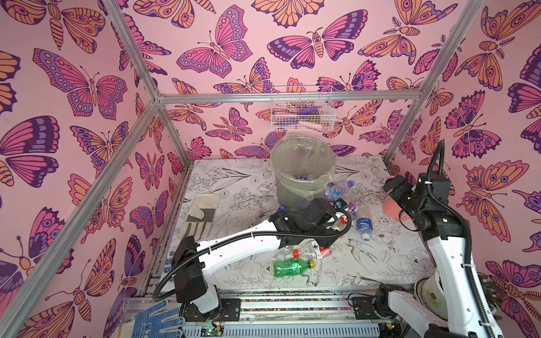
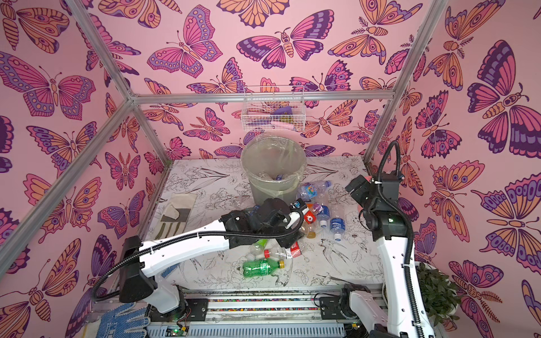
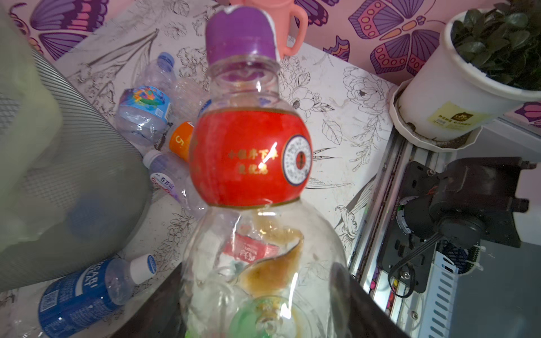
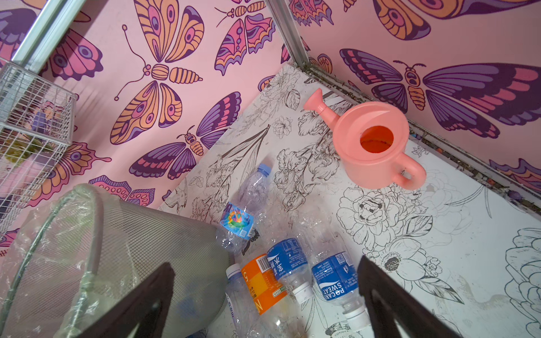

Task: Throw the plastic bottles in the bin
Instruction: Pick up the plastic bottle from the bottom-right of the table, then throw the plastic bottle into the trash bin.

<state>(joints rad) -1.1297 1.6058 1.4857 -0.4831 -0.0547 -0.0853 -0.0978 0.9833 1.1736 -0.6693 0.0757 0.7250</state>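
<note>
The left hand (image 3: 257, 292) is clamped on a red-labelled bottle (image 3: 248, 164), held above the worktop (image 1: 380, 263) just beside the bin (image 1: 288, 191). The right hand (image 4: 265, 264) hangs, fingers apart, over bottles (image 4: 333, 278) lying by the bin.

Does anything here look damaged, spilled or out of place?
Yes. The red-label bottle held by the left gripper has brown dregs inside, which could spill. The clear bottle with the colourful label, lying beside the bin, is crumpled.
</note>
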